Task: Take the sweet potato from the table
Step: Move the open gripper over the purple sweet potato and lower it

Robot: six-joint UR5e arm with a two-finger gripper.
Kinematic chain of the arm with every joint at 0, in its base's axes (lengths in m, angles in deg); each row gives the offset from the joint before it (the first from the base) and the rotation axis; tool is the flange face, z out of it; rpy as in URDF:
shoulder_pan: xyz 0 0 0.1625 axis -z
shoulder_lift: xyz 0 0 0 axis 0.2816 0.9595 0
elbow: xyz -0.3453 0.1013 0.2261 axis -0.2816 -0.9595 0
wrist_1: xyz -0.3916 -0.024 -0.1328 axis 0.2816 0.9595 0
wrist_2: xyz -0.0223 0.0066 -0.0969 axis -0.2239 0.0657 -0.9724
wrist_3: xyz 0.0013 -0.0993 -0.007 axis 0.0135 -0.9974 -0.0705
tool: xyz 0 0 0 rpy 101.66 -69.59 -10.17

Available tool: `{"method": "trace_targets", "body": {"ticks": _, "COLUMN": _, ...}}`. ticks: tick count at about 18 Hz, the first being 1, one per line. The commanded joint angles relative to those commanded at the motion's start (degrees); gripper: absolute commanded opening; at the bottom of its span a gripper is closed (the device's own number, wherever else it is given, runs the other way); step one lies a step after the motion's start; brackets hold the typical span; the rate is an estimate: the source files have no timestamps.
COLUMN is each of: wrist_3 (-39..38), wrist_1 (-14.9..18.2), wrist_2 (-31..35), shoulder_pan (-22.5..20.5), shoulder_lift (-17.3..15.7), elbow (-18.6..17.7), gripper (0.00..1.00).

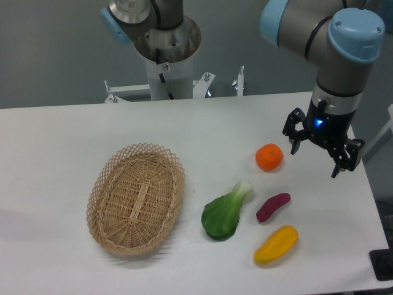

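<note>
The sweet potato (272, 206) is a small curved purple-magenta vegetable lying on the white table (61, 135), right of centre near the front. My gripper (315, 162) hangs above the table at the right, up and to the right of the sweet potato and clear of it. Its fingers are spread apart and hold nothing.
A round orange fruit (269, 157) lies just left of the gripper. A green leafy vegetable (225, 212) lies left of the sweet potato. A yellow-orange oblong vegetable (276, 244) lies in front of it. A wicker basket (137, 198) stands at the left. The table's right edge is near the gripper.
</note>
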Motion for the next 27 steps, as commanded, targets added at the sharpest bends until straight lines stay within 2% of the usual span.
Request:
{"method": "trace_targets", "body": {"ticks": 3, "wrist_3": 0.44, "wrist_1": -1.14, "wrist_2": -0.09, "shoulder_pan": 0.09, "shoulder_lift": -0.44, "elbow": -1.93, "gripper": 1.0}}
{"method": "trace_targets", "body": {"ticks": 13, "wrist_3": -0.44, "wrist_1": -1.84, "wrist_2": 0.0, "shoulder_pan": 1.23, "shoulder_lift": 0.0, "elbow": -3.08, "gripper": 1.0}}
{"method": "trace_targets", "body": {"ticks": 16, "wrist_3": -2.89, "wrist_1": -5.17, "wrist_2": 0.09, "shoulder_pan": 1.93, "shoulder_lift": 0.52, "elbow": -4.3, "gripper": 1.0}}
{"method": "trace_targets", "body": {"ticks": 21, "wrist_3": -10.36, "wrist_1": -14.14, "wrist_2": 0.17, "shoulder_pan": 4.04, "shoulder_lift": 1.93, "elbow": -9.48, "gripper": 1.0}}
{"method": "trace_targets", "body": {"ticks": 24, "wrist_3": -10.46, "wrist_1": -16.78, "wrist_2": 0.35, "shoulder_pan": 4.83, "shoulder_lift": 4.21, "elbow": -12.03, "gripper": 1.0}}
{"method": "trace_targets", "body": {"ticks": 27, "wrist_3": -9.32, "wrist_1": -21.34, "wrist_2": 4.2, "shoulder_pan": 4.92, "shoulder_lift": 6.32, "elbow": -14.06, "gripper": 1.0}}
